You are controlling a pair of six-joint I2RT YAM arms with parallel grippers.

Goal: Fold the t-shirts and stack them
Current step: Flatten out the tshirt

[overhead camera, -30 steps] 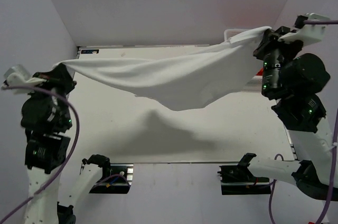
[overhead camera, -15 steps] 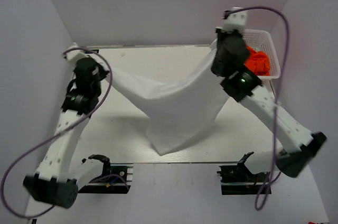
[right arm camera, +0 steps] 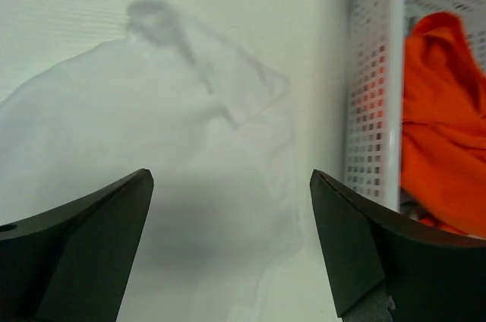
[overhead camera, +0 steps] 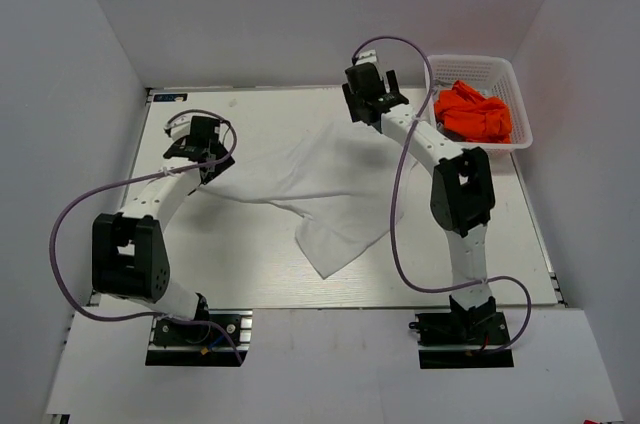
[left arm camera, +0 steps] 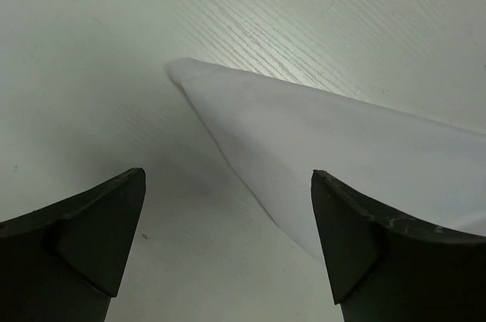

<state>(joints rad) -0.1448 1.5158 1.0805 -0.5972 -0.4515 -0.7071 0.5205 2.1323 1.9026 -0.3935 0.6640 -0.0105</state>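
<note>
The white t-shirt [overhead camera: 310, 184] lies rumpled on the table, spread from left to right with a flap pointing toward the near edge. My left gripper [overhead camera: 197, 140] hovers open over its left corner [left arm camera: 250, 109], nothing between the fingers. My right gripper [overhead camera: 372, 94] stands open over the shirt's far right part [right arm camera: 182, 132], holding nothing. The orange t-shirt [overhead camera: 473, 112] sits bunched in the white lattice basket [overhead camera: 500, 69]; in the right wrist view the orange t-shirt [right arm camera: 444, 109] shows behind the basket wall [right arm camera: 372, 94].
The basket stands at the table's far right corner, close beside my right gripper. The table's far edge [overhead camera: 260, 89] meets the back wall. Purple cables loop from both arms. The arm bases [overhead camera: 195, 329] sit at the near edge.
Both arms came down from holding the white shirt stretched in the air. Both grippers let go of it, and it now lies on the table.
</note>
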